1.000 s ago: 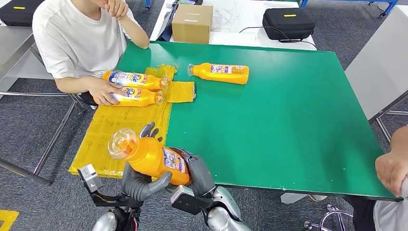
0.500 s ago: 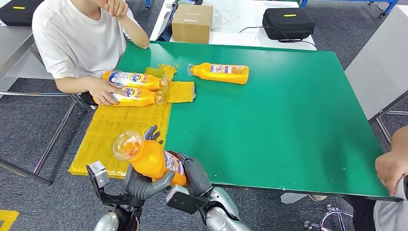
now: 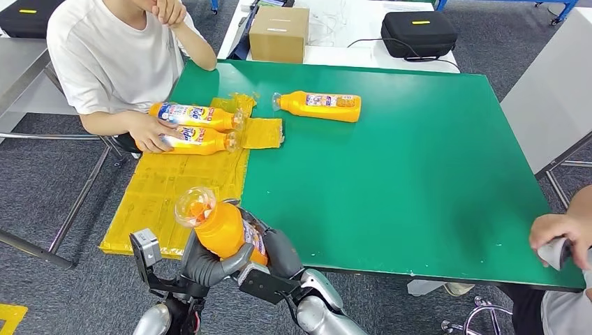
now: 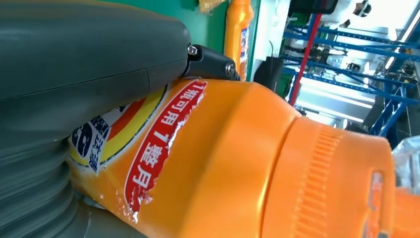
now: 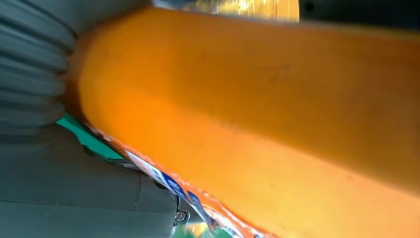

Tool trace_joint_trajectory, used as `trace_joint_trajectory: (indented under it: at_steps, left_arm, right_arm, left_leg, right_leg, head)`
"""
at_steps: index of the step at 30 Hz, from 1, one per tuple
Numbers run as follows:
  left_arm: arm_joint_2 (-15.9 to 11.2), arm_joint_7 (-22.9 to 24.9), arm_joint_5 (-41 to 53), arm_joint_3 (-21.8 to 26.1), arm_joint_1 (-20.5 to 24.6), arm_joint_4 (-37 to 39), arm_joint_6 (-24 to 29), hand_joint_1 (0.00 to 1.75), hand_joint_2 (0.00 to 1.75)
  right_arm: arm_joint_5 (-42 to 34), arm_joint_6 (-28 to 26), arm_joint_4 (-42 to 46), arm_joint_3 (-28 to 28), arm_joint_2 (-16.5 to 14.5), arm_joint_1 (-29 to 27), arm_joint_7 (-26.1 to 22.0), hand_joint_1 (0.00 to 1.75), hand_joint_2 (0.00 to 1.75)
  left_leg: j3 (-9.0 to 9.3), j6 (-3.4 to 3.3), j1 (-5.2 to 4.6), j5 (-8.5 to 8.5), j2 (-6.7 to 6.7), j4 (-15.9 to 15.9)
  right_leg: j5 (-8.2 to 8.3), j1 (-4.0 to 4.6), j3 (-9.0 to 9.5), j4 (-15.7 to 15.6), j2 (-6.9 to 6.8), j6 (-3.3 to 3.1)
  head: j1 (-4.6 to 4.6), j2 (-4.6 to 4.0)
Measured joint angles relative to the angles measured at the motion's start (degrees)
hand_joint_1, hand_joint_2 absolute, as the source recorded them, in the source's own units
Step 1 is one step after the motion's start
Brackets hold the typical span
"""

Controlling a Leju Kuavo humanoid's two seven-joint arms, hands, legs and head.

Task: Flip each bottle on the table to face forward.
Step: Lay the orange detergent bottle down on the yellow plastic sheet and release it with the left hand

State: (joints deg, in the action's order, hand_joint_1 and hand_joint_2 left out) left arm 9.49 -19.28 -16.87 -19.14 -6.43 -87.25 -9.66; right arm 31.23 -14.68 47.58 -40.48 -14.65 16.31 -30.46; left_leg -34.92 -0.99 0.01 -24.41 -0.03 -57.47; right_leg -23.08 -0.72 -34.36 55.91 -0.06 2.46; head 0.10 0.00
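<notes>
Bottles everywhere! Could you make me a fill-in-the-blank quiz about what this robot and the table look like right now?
1. The bottle held by the left robot hand and right robot hand is coloured ____.
2. The table top is coloured ____.
3. Besides the held one, ____ bottles lie on the table.
4. The person rests a hand on the ____ bottle of the pair beside them.

Missing words: orange; green; three; nearer

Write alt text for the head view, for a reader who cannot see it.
Both robot hands, left hand and right hand, hold an orange bottle at the near edge of a green table. Two more bottles lie on a yellow sheet under a seated person's hand; a fourth bottle lies alone.
</notes>
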Motion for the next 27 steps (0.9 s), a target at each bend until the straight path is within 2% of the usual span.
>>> trace_joint_trajectory:
  at_steps: [4, 9, 11, 14, 17, 22, 27]
  left_arm:
    - [0.1, 1.9, -0.8, 0.0, 0.4, 0.3, 1.8, 1.75, 1.75]
    - [0.2, 1.4, -0.7, 0.0, 1.1, 0.7, 3.1, 1.75, 1.75]
    - [0.3, 0.0, 3.7, 0.0, 1.9, 1.0, 7.5, 1.75, 1.75]
    - [0.3, -2.3, 15.4, 1.1, 3.6, 1.9, 18.6, 1.75, 1.75]
    - [0.0, -3.6, 22.5, 3.4, 5.3, 3.5, 25.6, 1.75, 1.75]
    - [-0.3, -5.7, 34.8, 5.5, 8.2, 5.7, 34.5, 1.75, 1.75]
    - [-0.5, -5.9, 39.5, 6.6, 10.2, 7.1, 37.6, 1.75, 1.75]
  right_arm:
    - [0.6, -6.0, -0.2, 0.1, -0.8, -0.3, 0.8, 0.00, 0.00]
    - [0.1, -16.1, -0.4, 1.2, -1.3, -0.8, -1.0, 0.00, 0.00]
    - [-0.5, -19.7, -0.7, 2.3, -1.5, -1.1, -2.3, 0.00, 0.00]
    - [1.2, -24.0, -0.4, 6.9, -2.0, -2.0, -6.2, 0.00, 0.00]
    - [3.4, -25.2, 1.3, 13.6, -2.6, -3.3, -8.8, 0.00, 0.00]
    - [4.9, -25.2, 4.6, 19.9, -3.3, -5.1, -9.3, 0.00, 0.00]
    - [5.0, -25.2, 6.1, 22.6, -3.6, -5.7, -9.4, 0.00, 0.00]
  left_leg:
    - [-0.01, 0.00, 0.00, 0.00, 0.01, 0.0]
    - [-0.03, 0.00, 0.00, 0.00, 0.00, 0.0]
    - [-0.03, 0.00, 0.00, 0.00, -0.03, 0.0]
    - [-0.01, -0.01, -0.01, 0.01, -0.03, 0.0]
    - [0.01, 0.01, 0.01, 0.03, -0.04, 0.0]
    - [-0.02, 0.02, 0.04, 0.05, -0.08, 0.0]
    - [-0.03, 0.02, 0.04, 0.05, -0.07, 0.0]
  right_leg:
    - [0.00, 0.00, -0.02, 0.0, 0.00, 0.00]
    - [0.00, 0.00, -0.04, 0.0, -0.01, 0.00]
    - [0.00, 0.00, -0.03, 0.0, -0.02, 0.00]
    - [0.02, 0.00, -0.02, 0.0, -0.02, 0.00]
    - [0.04, 0.01, -0.02, 0.0, -0.03, -0.01]
    - [0.03, 0.03, 0.00, 0.0, -0.03, -0.01]
    - [0.03, 0.03, -0.02, 0.0, -0.03, 0.00]
  head:
    - [0.00, 0.00]
    - [-0.01, 0.00]
    - [0.01, 0.00]
    - [0.00, 0.00]
    - [-0.01, 0.00]
    - [-0.01, 0.00]
    - [0.00, 0.00]
